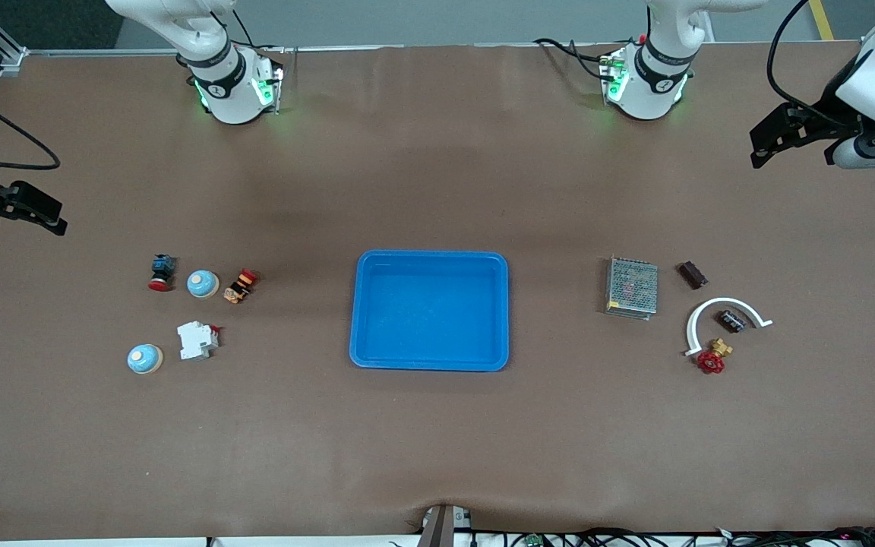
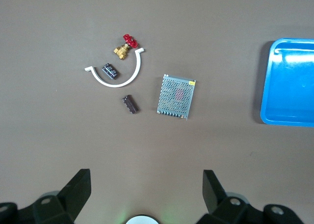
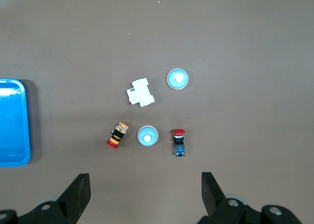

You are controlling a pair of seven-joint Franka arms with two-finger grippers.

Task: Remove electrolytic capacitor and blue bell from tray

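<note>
The shallow bright blue plastic tray (image 1: 430, 310) sits in the middle of the brown desk (image 1: 437, 441) with nothing in it. Two round blue bells (image 1: 202, 284) lie toward the right arm's end, and a small black capacitor (image 1: 731, 320) (image 1: 722, 311) lies inside a white curved piece toward the left arm's end. The job looks done. The left gripper (image 1: 779, 140) and right gripper (image 1: 23, 209) hang open, both arms waiting.

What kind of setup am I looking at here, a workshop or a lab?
Most likely a robotics lab bench: a brown-covered table with a blue tray at its middle, small electrical parts such as a grey mesh box laid out in groups, and cables along its edge.
</note>
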